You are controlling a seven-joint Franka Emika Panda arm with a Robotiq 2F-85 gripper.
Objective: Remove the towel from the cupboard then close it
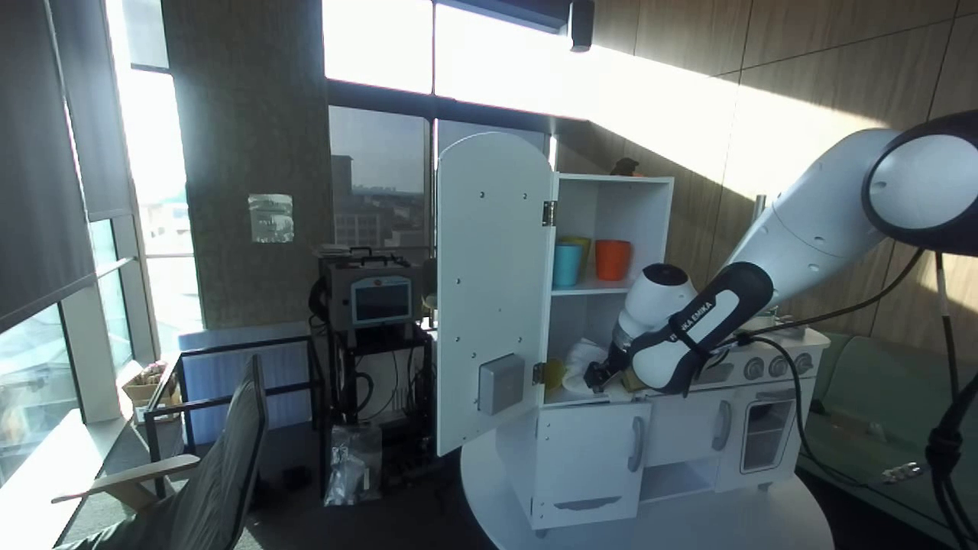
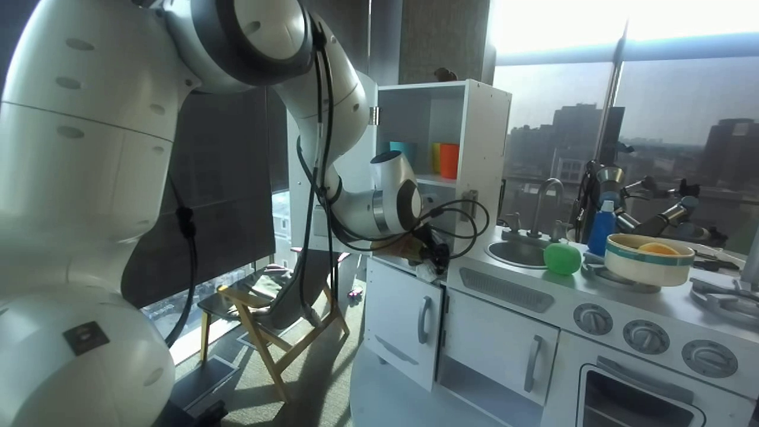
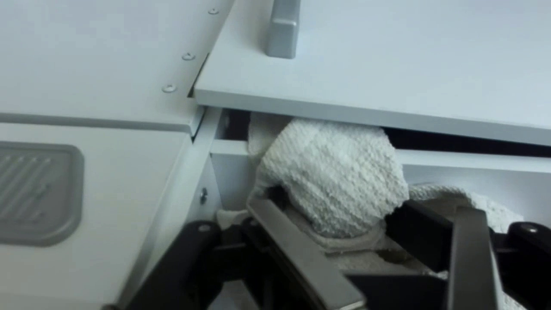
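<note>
The cupboard (image 1: 666, 229) is tall and white, and it also shows in an exterior view (image 2: 491, 142). Its full-height door (image 1: 489, 252) with a small grey panel stands wide open. The white, rough-textured towel (image 3: 335, 176) lies bunched in the lower compartment and reaches over its front edge; it also shows in an exterior view (image 1: 584, 357). My gripper (image 3: 327, 206) is at the compartment's opening, its fingers well apart with towel between them. The gripper shows small in both exterior views (image 1: 600, 376) (image 2: 437, 260). The wrist partly hides the towel there.
Blue (image 1: 566, 265), orange (image 1: 613, 260) and yellow cups stand on the upper shelf. A yellow item (image 1: 555, 374) sits beside the towel. Below is a short white door (image 2: 403, 320) with a grey handle. The stove unit (image 2: 504, 290) bears a bowl (image 2: 646, 267) and sink.
</note>
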